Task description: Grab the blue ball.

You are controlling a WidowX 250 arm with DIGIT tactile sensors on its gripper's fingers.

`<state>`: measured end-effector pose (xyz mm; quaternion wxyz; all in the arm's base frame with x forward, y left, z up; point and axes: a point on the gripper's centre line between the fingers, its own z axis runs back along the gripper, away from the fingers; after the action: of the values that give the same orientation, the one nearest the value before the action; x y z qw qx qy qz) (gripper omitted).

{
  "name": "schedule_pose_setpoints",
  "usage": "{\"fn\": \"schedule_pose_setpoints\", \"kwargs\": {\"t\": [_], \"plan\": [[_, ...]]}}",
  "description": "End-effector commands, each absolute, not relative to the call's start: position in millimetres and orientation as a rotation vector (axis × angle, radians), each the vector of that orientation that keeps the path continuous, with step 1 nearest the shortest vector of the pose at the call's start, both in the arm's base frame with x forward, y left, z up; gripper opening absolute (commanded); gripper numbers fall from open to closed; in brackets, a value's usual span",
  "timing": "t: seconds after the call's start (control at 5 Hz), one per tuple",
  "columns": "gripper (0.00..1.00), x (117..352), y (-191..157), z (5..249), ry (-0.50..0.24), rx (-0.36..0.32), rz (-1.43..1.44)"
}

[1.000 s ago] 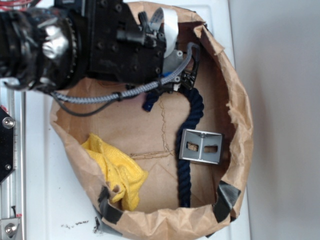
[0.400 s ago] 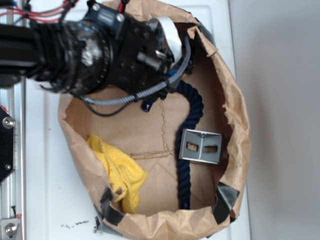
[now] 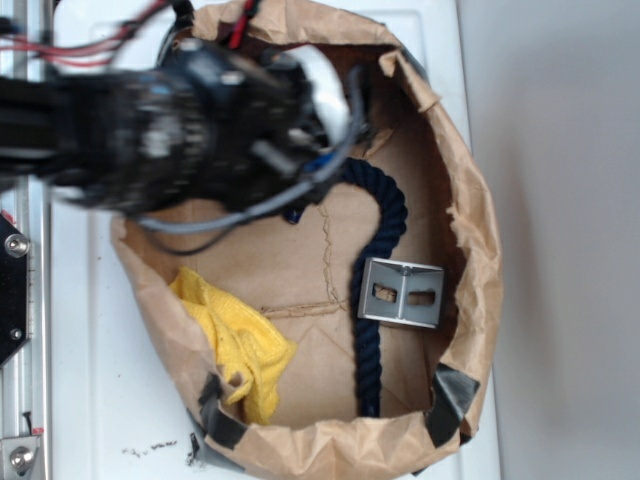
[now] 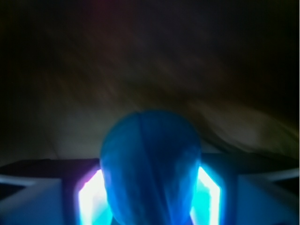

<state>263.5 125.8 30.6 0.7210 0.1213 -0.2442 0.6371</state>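
Counter (image 3: 80, 400), white, carries a brown paper bag (image 3: 470, 250) folded open like a basket, with dark tape at its near corners. Over the bag's far left part hangs the black arm (image 3: 150, 135), blurred by motion, with grey cable looping beneath it. Inside the bag a navy rope (image 3: 372, 350) runs from the far side, curving right and then straight toward the near rim. A yellow cloth (image 3: 235, 345) lies crumpled at the near left wall. A metal bracket (image 3: 402, 293) sits just right of the rope, touching it, its two faces each with a slot.

In the wrist view the pincer (image 4: 150, 197) is clamped on the ball (image 4: 150, 164): the blue sphere fills the gap between the two fingers (image 4: 33, 201), with bright light glowing at both of its sides. Behind it everything is dark and smeared. In the exterior view the ball itself is hidden under the arm.
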Motion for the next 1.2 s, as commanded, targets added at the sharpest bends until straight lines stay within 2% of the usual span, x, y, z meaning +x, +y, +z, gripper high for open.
{"fn": "schedule_pose_setpoints", "kwargs": {"t": [0.0,0.2,0.4,0.6,0.8,1.0], "plan": [[0.00,231.0,121.9,80.7,-0.559,0.132,1.274],[0.00,245.1,98.3,103.0,-0.496,0.032,1.101],[0.00,261.7,80.4,121.5,-0.427,-0.021,1.004],[0.00,265.6,68.3,136.2,-0.386,-0.038,0.947],[0.00,270.3,53.9,151.9,-0.273,-0.007,0.877],[0.00,274.7,42.3,160.9,-0.163,0.061,0.793]]}}
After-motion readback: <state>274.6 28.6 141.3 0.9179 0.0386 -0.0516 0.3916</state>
